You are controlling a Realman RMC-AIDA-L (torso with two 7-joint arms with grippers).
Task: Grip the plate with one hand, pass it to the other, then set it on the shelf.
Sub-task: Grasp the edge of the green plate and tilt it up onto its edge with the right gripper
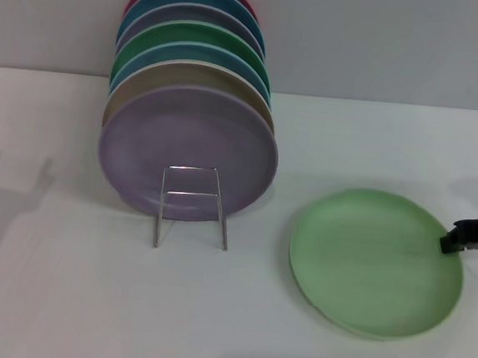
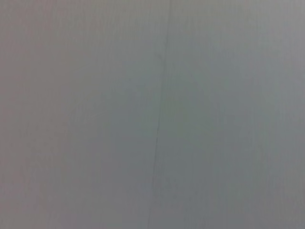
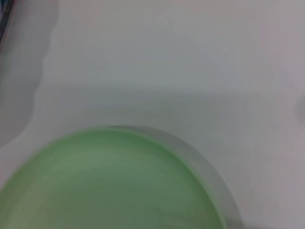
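Note:
The plate [image 1: 374, 262] is light pastel green and lies on the white table at the right in the head view. In the right wrist view the plate [image 3: 109, 186] fills the lower part, close under the camera. My right gripper [image 1: 470, 234] comes in from the right edge, with its black tip at the plate's right rim. The shelf [image 1: 192, 202], a thin silver wire rack, stands at the left with its upright front loop facing me. My left gripper appears in no view.
Several plates stand on edge in the rack, a lilac plate [image 1: 188, 153] in front and tan, blue, darker green and red ones behind. A grey wall [image 1: 385, 41] rises behind the table. The left wrist view holds only a plain grey surface [image 2: 152, 114].

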